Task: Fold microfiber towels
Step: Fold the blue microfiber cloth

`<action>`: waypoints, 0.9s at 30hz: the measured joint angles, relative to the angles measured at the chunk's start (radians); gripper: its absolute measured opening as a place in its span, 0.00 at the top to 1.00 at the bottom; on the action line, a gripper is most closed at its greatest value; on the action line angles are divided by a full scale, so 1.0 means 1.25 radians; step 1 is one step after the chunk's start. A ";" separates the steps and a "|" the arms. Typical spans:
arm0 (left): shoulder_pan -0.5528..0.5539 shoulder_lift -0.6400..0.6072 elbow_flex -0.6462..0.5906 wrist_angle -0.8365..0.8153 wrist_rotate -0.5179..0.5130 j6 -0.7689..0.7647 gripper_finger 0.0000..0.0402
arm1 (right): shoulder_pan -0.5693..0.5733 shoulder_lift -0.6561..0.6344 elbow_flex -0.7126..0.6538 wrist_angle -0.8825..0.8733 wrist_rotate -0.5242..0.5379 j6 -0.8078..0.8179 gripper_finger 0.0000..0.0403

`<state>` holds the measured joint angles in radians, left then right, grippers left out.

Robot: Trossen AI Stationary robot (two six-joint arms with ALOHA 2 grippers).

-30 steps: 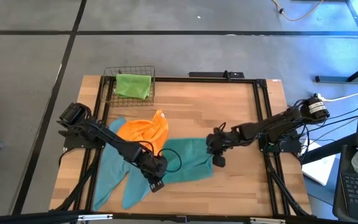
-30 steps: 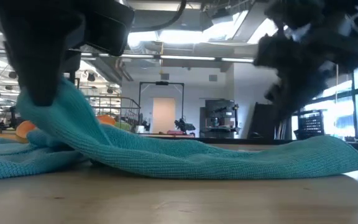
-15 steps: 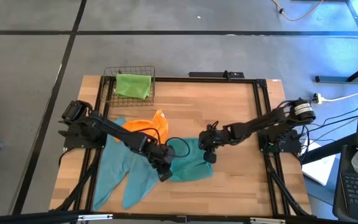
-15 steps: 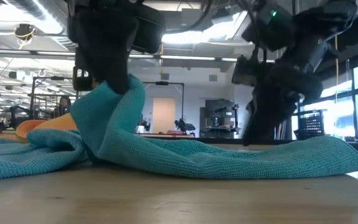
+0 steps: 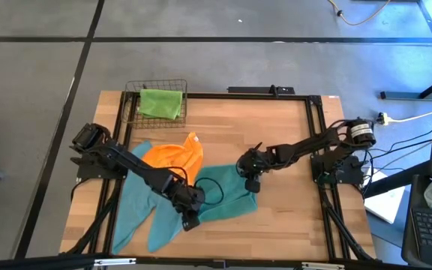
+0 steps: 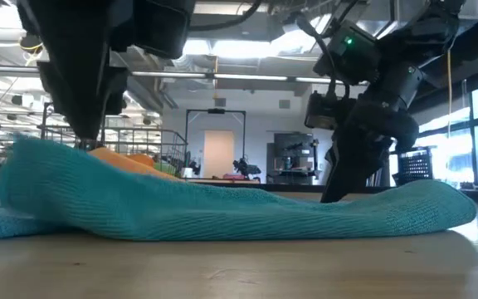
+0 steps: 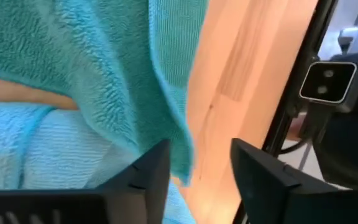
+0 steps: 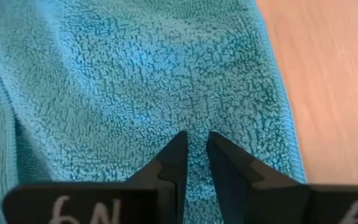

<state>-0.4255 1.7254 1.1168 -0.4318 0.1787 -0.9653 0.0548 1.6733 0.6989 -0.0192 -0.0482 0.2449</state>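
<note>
The wooden worktop (image 5: 276, 135) carries several towels. The largest spread is the teal towel (image 5: 227, 196) near the middle, fuzzy and rumpled, its long axis running left to right. Blue toweling lies flat at the near left, and an orange towel (image 5: 177, 156) lies bunched beside it. A lime green towel (image 5: 160, 103) sits folded in the wire basket (image 5: 135, 88) at the far left. The left claw (image 5: 188, 219) stands released over the teal towel's left end. The right claw (image 8: 194, 155) rests part open on that towel's pile.

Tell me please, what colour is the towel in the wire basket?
Lime green; the towel in the basket shows best in the high view.
</note>
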 joint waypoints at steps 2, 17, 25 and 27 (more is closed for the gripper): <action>0.004 -0.012 0.000 -0.002 -0.015 0.004 0.56 | -0.010 0.000 0.001 -0.014 -0.008 -0.014 0.83; 0.167 -0.166 0.017 -0.202 -0.318 0.235 0.56 | -0.103 -0.004 0.002 -0.112 0.086 -0.025 0.83; 0.343 -0.029 -0.014 0.012 -0.174 0.444 0.56 | -0.134 -0.013 0.028 -0.196 0.107 0.009 0.83; 0.379 0.012 -0.014 0.080 -0.136 0.476 0.56 | -0.144 -0.026 0.049 -0.225 0.124 -0.008 0.84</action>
<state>0.0479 1.7402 1.0988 -0.3322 0.0088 -0.3705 -0.1252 1.6413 0.7598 -0.3003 0.1067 0.2344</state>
